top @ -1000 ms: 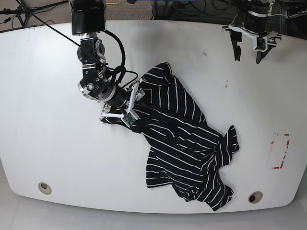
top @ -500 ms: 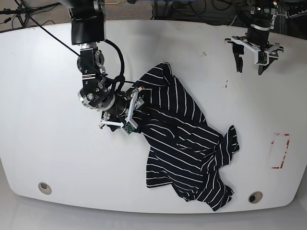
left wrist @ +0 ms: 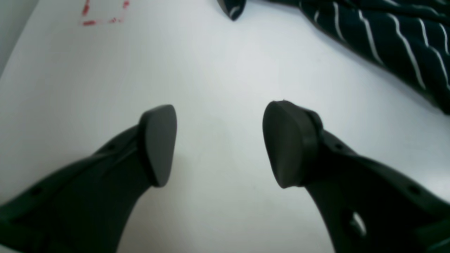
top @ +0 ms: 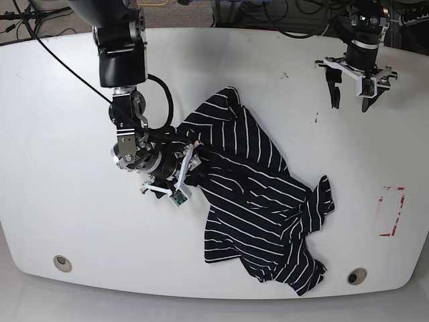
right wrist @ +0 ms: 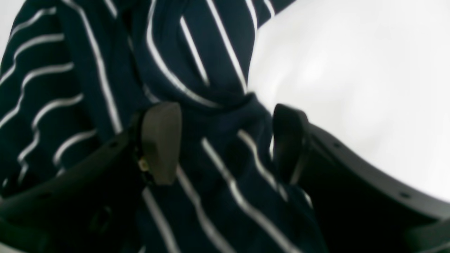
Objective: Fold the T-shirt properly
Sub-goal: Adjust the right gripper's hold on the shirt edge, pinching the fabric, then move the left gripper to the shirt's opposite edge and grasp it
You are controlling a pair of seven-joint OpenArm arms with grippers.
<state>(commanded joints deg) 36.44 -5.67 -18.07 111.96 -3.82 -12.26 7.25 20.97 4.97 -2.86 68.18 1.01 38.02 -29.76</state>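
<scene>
The T-shirt (top: 255, 194), dark navy with thin white stripes, lies crumpled across the middle of the white table (top: 60, 201). My right gripper (top: 178, 178) is at the shirt's left edge. In the right wrist view its gripper (right wrist: 225, 144) is open, and a fold of the T-shirt (right wrist: 88, 70) lies between the two fingers. My left gripper (top: 350, 92) hangs open and empty over the table's far right. In the left wrist view its gripper (left wrist: 219, 144) is over bare table, with the T-shirt (left wrist: 397, 31) off to the upper right.
A red marked rectangle (top: 392, 211) is on the table at the right, also in the left wrist view (left wrist: 102, 14). Two round holes (top: 62, 262) (top: 356, 276) sit near the front edge. Cables run behind the table's far edge.
My right gripper has moved toward the table's front along the shirt's left edge, onto the fabric. My left gripper has come slightly forward and stayed open.
</scene>
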